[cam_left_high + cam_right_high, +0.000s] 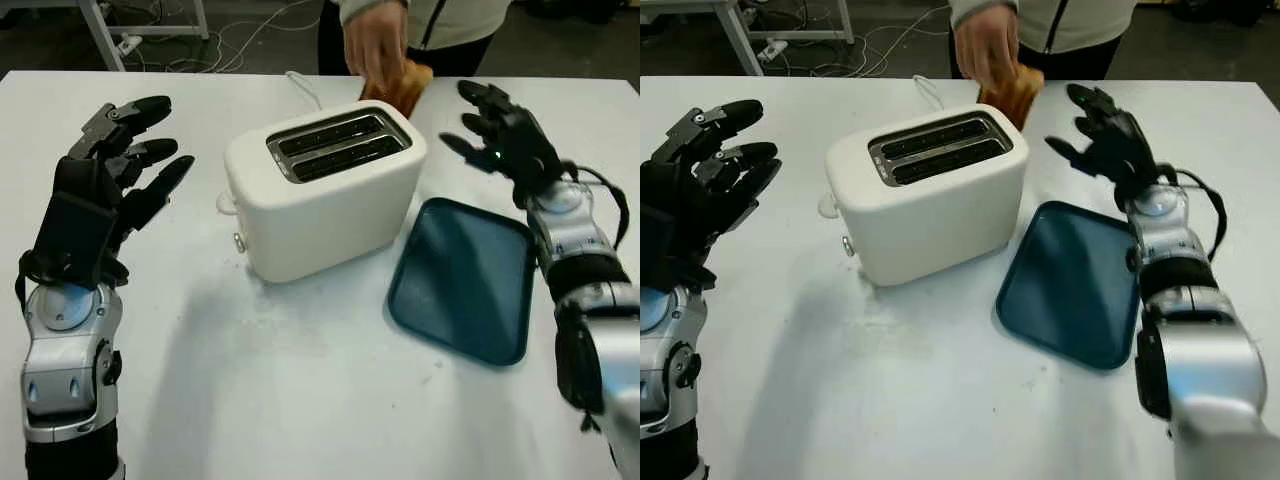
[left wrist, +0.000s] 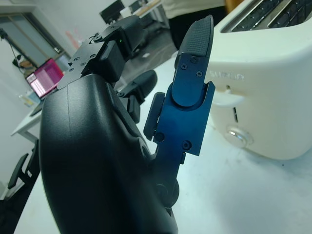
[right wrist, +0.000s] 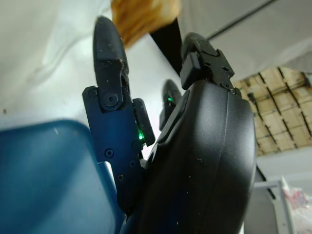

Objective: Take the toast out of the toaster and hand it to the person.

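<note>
Both open: right hand (image 1: 495, 135) raised beside the person's hand (image 1: 375, 45) gripping the toast (image 1: 405, 85), left hand (image 1: 120, 165) left of the toaster (image 1: 320, 190).

Cream smooth plastic toaster (image 1: 325, 195) w/ dark metal slots at centre frame, matt dark-teal plastic tray (image 1: 463, 277) centre-right, rough golden-brown toast (image 1: 403, 85) top centre, matt white tabletop (image 1: 300, 380).

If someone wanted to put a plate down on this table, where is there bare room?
The widest bare patch is the near table, in front of the toaster and left of the blue tray. Behind the toaster it is crowded: the person's hand holds toast beside the open right robot hand.
</note>
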You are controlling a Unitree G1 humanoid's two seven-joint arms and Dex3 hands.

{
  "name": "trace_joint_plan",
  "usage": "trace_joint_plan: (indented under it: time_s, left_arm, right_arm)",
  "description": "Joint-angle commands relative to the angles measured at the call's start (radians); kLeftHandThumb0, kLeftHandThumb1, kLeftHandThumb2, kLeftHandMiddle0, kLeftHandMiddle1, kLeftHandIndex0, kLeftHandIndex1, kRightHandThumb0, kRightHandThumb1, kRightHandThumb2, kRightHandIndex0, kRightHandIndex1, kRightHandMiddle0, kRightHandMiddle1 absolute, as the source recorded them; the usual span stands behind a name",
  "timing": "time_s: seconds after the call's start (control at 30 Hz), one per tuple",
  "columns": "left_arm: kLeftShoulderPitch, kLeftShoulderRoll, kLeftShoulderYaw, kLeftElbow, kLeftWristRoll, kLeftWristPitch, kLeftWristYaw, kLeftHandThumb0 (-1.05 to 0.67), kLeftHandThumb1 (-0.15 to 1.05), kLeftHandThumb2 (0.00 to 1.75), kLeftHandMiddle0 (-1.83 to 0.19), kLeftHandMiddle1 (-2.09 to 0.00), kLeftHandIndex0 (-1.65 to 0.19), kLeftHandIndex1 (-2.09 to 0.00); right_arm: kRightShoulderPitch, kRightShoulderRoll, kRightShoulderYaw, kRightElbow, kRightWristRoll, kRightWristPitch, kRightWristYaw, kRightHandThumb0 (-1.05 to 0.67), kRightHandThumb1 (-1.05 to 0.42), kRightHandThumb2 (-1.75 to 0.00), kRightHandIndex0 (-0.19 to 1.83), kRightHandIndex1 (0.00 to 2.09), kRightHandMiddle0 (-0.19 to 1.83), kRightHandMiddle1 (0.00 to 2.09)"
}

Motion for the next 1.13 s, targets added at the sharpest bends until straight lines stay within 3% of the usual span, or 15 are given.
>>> trace_joint_plan:
  time_s: [0.0,0.07,0.2,0.4,0.53,0.73,0.87,0.97,1.1]
  left_arm:
    - [0.013,-0.014,0.01,0.012,-0.012,-0.031,0.008,-0.58,0.89,0.0,-0.25,-0.91,-0.36,-0.57]
    - [0.03,-0.032,0.011,0.029,-0.009,-0.061,0.017,-0.59,0.89,0.0,-0.25,-0.92,-0.36,-0.57]
    - [0.084,-0.08,-0.002,0.043,-0.001,-0.122,0.028,-0.59,0.91,0.01,-0.25,-0.91,-0.35,-0.57]
    - [0.178,-0.162,-0.066,0.063,0.062,-0.274,0.086,-0.67,0.92,0.11,-0.19,-0.89,-0.29,-0.55]
    - [0.228,-0.196,-0.106,0.121,0.062,-0.42,0.078,-0.66,0.92,0.18,-0.08,-0.96,-0.2,-0.59]
    - [0.303,-0.232,-0.178,0.193,0.06,-0.527,0.062,-0.7,0.92,0.25,0.0,-1.04,-0.12,-0.7]
    - [0.361,-0.244,-0.212,0.172,0.0,-0.489,0.026,-0.72,0.92,0.22,0.0,-0.94,-0.09,-0.66]
    - [0.36,-0.239,-0.217,0.2,0.0,-0.525,0.009,-0.68,0.92,0.21,0.0,-0.91,-0.08,-0.65]
    - [0.357,-0.21,-0.208,0.189,0.008,-0.506,-0.01,-0.69,0.92,0.26,0.0,-0.89,-0.07,-0.64]
  right_arm:
    - [0.163,0.032,-0.026,-0.252,0.055,0.052,-0.002,-0.67,-0.92,-0.09,0.05,0.02,0.09,0.04]
    - [0.306,0.048,-0.02,-0.494,0.037,0.109,-0.026,-0.72,-0.92,-0.19,0.14,0.07,0.15,0.05]
    - [0.515,0.1,-0.016,-0.812,0.088,0.152,-0.012,-0.67,-0.92,-0.29,0.25,0.12,0.25,0.08]
    - [0.738,0.175,0.029,-1.06,0.14,0.189,0.006,-0.61,-0.92,-0.43,0.31,0.13,0.33,0.08]
    - [0.838,0.229,0.06,-1.204,0.129,0.306,-0.03,-0.64,-0.92,-0.48,0.33,0.11,0.34,0.06]
    - [0.87,0.285,0.096,-1.22,0.105,0.391,-0.068,-0.69,-0.92,-0.52,0.3,0.07,0.3,0.02]
    - [0.831,0.31,0.106,-1.095,0.088,0.338,-0.084,-0.7,-0.92,-0.52,0.3,0.06,0.3,0.02]
    - [0.794,0.323,0.107,-0.993,0.062,0.28,-0.104,-0.69,-0.92,-0.51,0.3,0.06,0.32,0.02]
    - [0.772,0.32,0.104,-0.955,0.043,0.265,-0.119,-0.71,-0.92,-0.52,0.31,0.06,0.33,0.02]
